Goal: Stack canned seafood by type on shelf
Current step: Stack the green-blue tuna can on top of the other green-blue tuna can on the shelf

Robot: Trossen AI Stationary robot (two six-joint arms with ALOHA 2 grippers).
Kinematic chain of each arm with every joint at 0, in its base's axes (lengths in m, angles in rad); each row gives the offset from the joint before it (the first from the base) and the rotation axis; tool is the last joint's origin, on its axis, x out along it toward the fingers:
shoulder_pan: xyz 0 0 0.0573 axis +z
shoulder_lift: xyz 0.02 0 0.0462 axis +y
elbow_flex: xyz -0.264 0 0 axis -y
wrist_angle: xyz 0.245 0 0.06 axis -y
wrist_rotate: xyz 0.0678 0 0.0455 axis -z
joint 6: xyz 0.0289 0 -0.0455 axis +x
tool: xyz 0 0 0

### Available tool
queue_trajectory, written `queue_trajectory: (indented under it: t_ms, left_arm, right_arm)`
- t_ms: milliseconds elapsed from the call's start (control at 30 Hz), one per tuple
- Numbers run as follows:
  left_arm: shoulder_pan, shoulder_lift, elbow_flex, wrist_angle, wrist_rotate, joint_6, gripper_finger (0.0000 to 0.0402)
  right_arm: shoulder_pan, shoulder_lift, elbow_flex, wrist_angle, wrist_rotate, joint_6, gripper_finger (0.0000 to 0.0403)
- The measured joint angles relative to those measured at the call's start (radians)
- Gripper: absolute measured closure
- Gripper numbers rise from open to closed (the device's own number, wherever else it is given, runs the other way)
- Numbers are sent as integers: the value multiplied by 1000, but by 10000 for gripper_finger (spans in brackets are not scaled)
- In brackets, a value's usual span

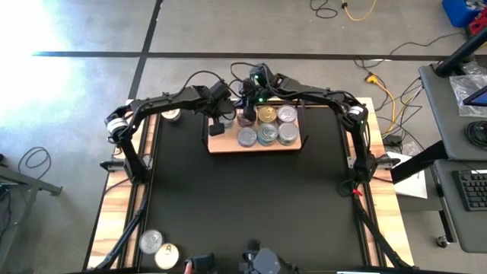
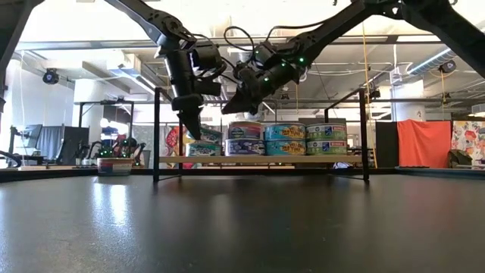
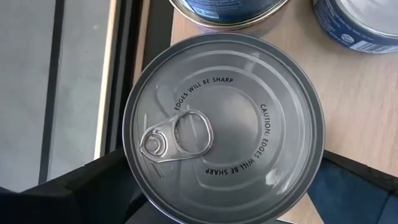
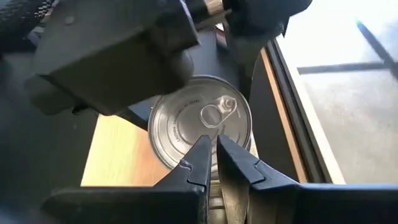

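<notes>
1. Left gripper (image 2: 192,129) is hanging over the left end of the shelf (image 1: 221,146), its fingers standing wide apart on either side of a silver-lidded tin (image 3: 224,127) without visibly squeezing it

2. That tin is sitting on top of another tin at the shelf's left end, lid up with the pull ring showing; the left wrist view is looking straight down onto it, with the dark fingers (image 3: 81,193) showing at the tin's two sides

3. Right gripper (image 4: 211,163) is hovering just above the same tin, fingers pressed together to a narrow point and holding nothing; in the low view it (image 2: 231,105) is slanting down towards the left gripper

4. Other tins are standing on the shelf to the right of this one: a gold-lidded tin (image 1: 267,115) and silver-lidded tins (image 1: 287,116) in the back row, more silver lids (image 1: 246,137) in the front row

5. From the low view the tins are sitting two high, with blue and green side labels (image 2: 285,140)

6. One tin (image 1: 172,115) is standing off the shelf on the black tabletop near its far left corner, and two more tins (image 1: 151,242) are resting at the table's near left corner, one silver-lidded and one gold-lidded (image 1: 167,256)
</notes>
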Motion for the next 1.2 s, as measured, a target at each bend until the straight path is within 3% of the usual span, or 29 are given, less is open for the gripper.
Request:
queue_trajectory:
  t_ms: [267, 400, 733, 900, 1000, 1200]
  left_arm:
    - [1, 1, -2, 52, 0, -29, 10]
    - [1, 3, -2, 55, -12, -24, 9]
    - [4, 3, -2, 52, -20, -21, 9]
    - [4, 3, -2, 51, -19, -25, 9]
    - [4, 3, -2, 54, -6, -46, 9]
    - [5, 3, -2, 54, -4, -58, 8]
  right_arm:
    - [39, 2, -32, 113, 108, -32, 385]
    - [43, -12, -90, 210, 137, 25, 385]
    - [9, -201, -357, 440, 137, 40, 385]
    - [9, -238, -509, 703, 146, 135, 385]
    - [24, -192, -490, 717, 153, 166, 385]
    - [47, -65, -284, 472, 148, 135, 385]
